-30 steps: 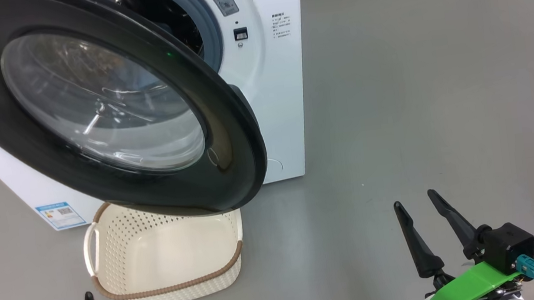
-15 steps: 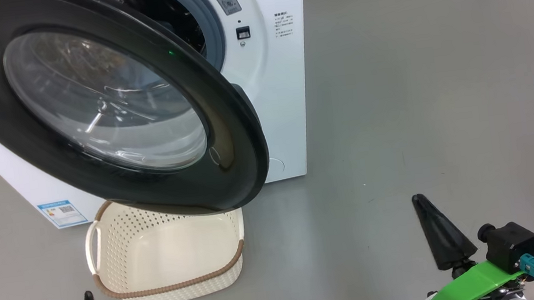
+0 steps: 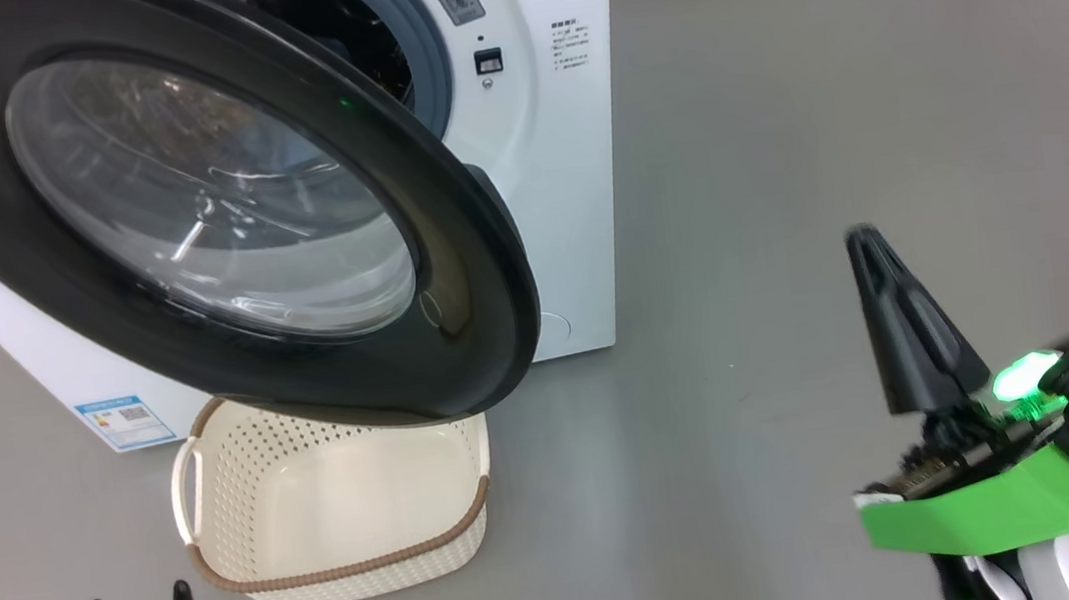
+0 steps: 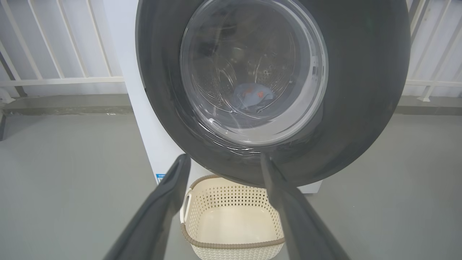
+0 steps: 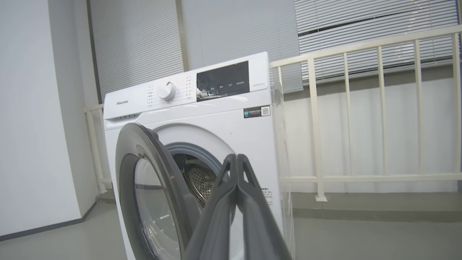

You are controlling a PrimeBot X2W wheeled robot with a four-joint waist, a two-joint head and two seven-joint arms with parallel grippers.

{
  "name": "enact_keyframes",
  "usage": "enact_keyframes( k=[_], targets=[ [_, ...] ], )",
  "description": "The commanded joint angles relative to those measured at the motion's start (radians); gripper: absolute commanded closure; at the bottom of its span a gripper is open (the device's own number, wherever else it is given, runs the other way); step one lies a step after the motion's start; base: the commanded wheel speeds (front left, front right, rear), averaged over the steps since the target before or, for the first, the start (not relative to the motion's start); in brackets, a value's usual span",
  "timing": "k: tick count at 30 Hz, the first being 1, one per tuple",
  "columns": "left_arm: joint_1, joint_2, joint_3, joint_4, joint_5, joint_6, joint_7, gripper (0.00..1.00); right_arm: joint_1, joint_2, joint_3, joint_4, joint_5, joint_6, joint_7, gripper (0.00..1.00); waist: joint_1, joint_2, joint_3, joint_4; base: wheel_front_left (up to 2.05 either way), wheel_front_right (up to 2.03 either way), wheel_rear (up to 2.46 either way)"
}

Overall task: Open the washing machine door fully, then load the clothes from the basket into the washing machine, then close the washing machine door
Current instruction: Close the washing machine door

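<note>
The washing machine stands at the upper left with its black round door swung partly open over the basket. The cream basket's bottom shows bare. Through the door glass in the left wrist view, a light blue cloth with orange marks lies in the drum. My left gripper is open, low at the left, in front of the basket and the door. My right gripper is shut on nothing, raised at the right, pointing towards the machine and the door's edge.
Grey floor spreads to the right of the machine. A cream railing and window blinds stand behind it, and a white wall closes off the left side.
My right gripper has shut its fingers and risen higher at the right of the head view. The left gripper, door and basket have kept their places.
</note>
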Motion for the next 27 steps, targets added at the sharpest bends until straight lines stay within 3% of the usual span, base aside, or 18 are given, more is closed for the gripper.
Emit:
enact_keyframes(
  k=[1,6,12,19,27],
  targets=[
    [-0.048,0.006,0.028,-0.017,-0.009,-0.003,-0.006,0.00,-0.052,0.003,0.052,-0.062,0.019,0.003,-0.005,1.00,0.0000,0.0000,0.001,0.003,0.00,0.00,0.00],
    [-0.054,0.006,0.012,-0.009,-0.024,-0.001,-0.006,0.00,-0.122,-0.022,0.188,-0.186,0.024,0.003,-0.005,1.00,0.0000,0.0000,0.008,0.020,0.00,0.00,0.00],
    [-0.070,0.006,-0.011,-0.005,-0.038,0.001,-0.006,0.00,-0.219,-0.090,0.412,-0.223,0.036,0.003,-0.005,1.00,0.0000,0.0000,0.025,0.053,0.00,0.00,0.00],
    [-0.098,0.006,-0.044,0.001,-0.054,0.001,-0.006,0.00,-0.301,-0.150,0.628,-0.065,0.085,0.003,0.000,1.00,0.0000,0.0000,0.057,0.102,0.00,0.00,0.00],
    [-0.155,0.006,-0.088,-0.011,-0.079,0.004,-0.006,0.00,-0.367,-0.164,0.706,0.101,0.109,0.003,0.020,1.00,0.0000,0.0000,0.147,0.173,0.00,0.00,0.00]
  ],
)
